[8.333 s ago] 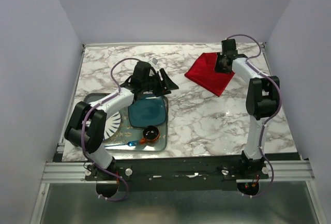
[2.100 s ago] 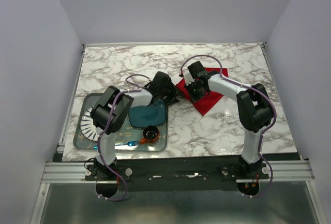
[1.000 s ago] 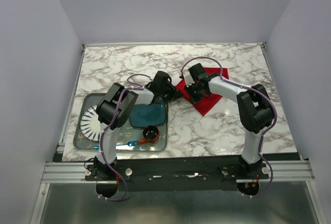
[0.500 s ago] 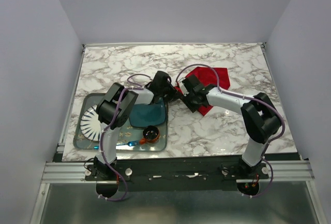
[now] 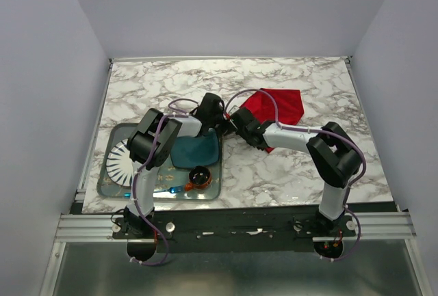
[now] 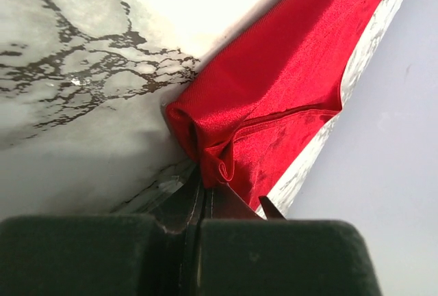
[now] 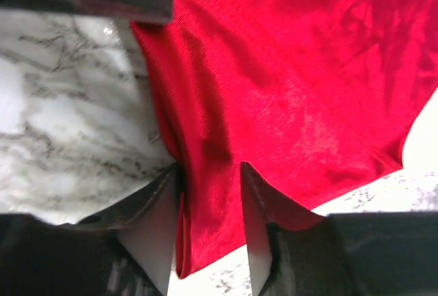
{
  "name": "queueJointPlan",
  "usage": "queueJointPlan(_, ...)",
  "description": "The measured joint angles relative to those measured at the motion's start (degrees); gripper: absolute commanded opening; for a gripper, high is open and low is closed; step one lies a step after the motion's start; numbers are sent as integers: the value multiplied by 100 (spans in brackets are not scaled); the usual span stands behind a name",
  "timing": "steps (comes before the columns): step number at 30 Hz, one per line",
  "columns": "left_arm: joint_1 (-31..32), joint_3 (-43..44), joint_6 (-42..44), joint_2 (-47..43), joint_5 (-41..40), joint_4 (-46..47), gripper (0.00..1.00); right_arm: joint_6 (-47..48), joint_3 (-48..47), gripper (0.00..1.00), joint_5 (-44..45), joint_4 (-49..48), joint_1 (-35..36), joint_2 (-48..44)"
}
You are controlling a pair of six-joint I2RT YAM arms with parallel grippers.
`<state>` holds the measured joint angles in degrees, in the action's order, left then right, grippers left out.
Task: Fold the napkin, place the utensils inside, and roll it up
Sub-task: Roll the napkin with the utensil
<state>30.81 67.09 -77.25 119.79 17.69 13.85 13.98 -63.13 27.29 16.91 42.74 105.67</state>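
The left pincer is pressed together on a bunched corner of the bright red soft cloth napkin. Its wrist view shows the fabric gathered into a small roll right at the fingertips, with nothing else between them.

From that pinch the napkin runs away from the pincer, forward and to its right, lying on the white-and-grey marble tabletop. Its long axis therefore points from the held corner toward the far right of the table.

Just beside the left pincer, on its right, the right pincer stands spread, its two pale fingers straddling the same end of the cloth. Whether the pads actually touch the fabric is hard to tell, but it looks more like a loose straddle than a grip. Both arms are at this one corner, and only the left has it.

As I judge it, any fold turns on carrying this corner across toward the opposite, far-right one.

Nearer the arm bases and to the left of the left pincer sits the grey rectangular tray of dishes. I cannot pick out the slim silver metal fork in any view.
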Motion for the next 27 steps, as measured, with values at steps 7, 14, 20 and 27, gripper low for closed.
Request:
queueJointPlan(7, -39, 26, -83, 17, 144, -20, 0, 177, -35, 50, 315, -232, 87, 170)
queueJointPlan(14, -44, 122, -129, 24, 240, -39, 0, 120, -59, 50, 302, -282, 111, 170)
queueJointPlan(20, -48, 160, -129, 28, 258, -85, 0, 92, -181, 38, 52, -271, 118, 192)
queueJointPlan(27, -85, 160, -127, 28, 269, -142, 0, 11, -354, 23, -44, -219, 136, 374)
